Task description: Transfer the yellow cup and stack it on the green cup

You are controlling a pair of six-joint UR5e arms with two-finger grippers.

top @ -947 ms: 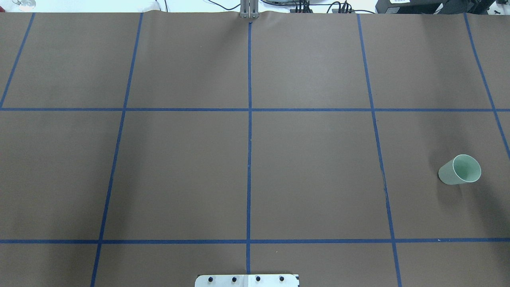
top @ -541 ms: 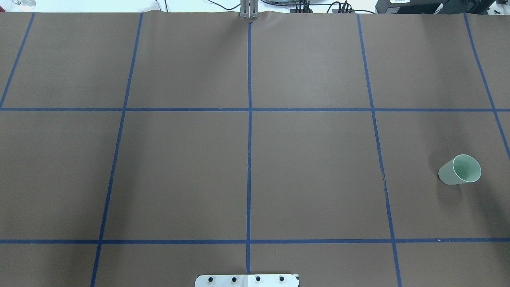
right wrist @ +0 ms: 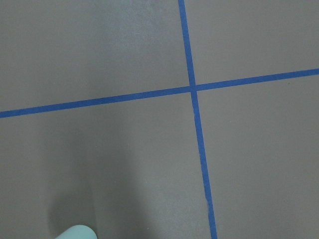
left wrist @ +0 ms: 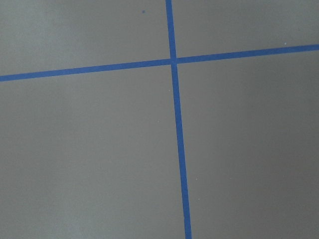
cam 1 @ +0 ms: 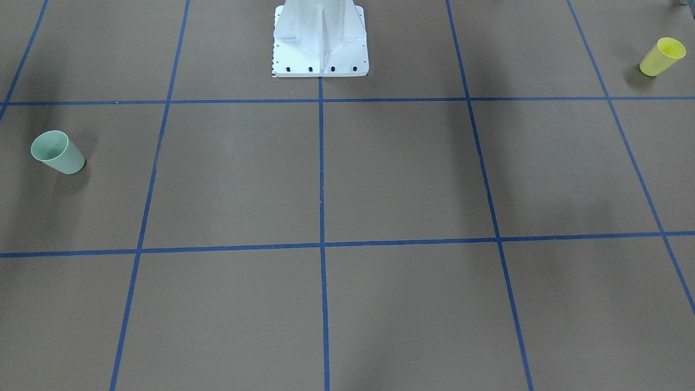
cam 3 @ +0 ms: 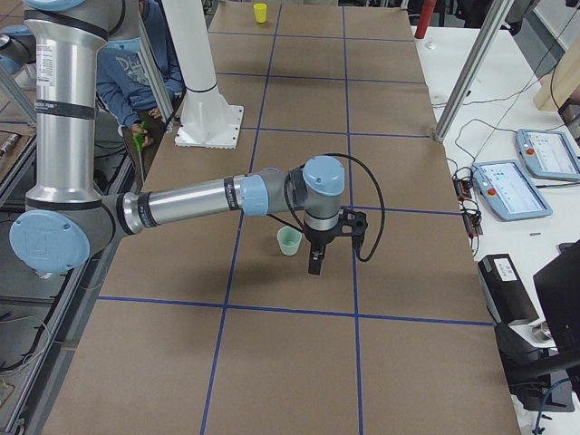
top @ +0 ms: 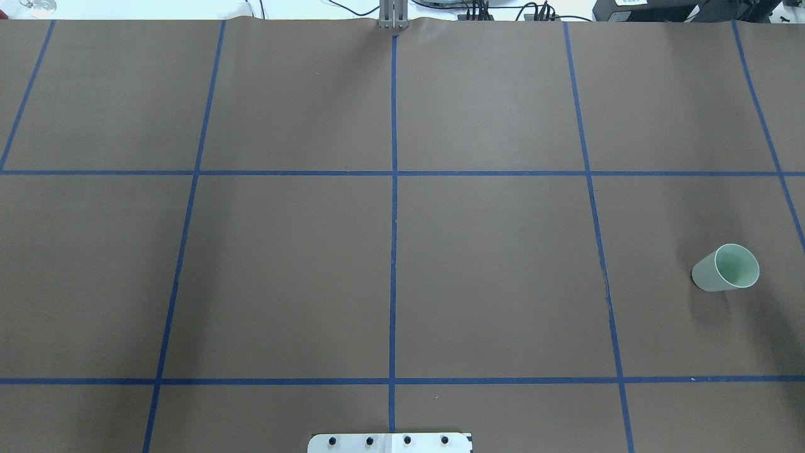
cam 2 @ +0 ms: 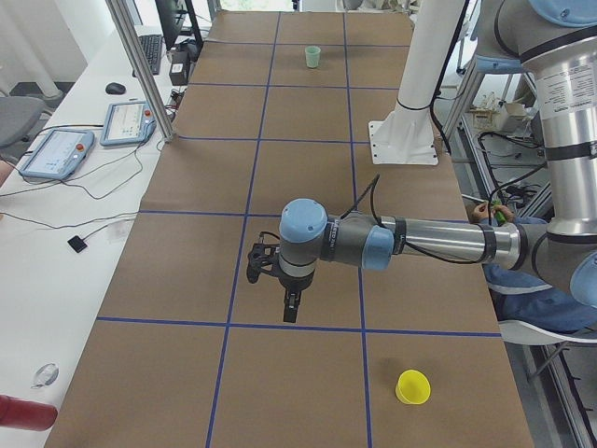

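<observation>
Evidently approach step: small bright yellow plastic cup [cam 1: 661, 57] upright, upper right of the front-facing view; pale mint-green plastic cup [cam 1: 57, 153] at its left edge, neither held. Seen side-on only, left gripper [cam 2: 291, 303] and right gripper [cam 3: 314, 263]: open or closed, cannot tell. Next, likely: left gripper travels to the yellow cup and closes round its wall.

No text, label, brand or number is legible in any view. Teach pendant [cam 3: 513, 188] on the side bench: screen shows coloured panels, too small to read. White sticker [top: 631, 2] on black box [top: 648, 10], far right beyond the table edge: blurred, unreadable.
</observation>
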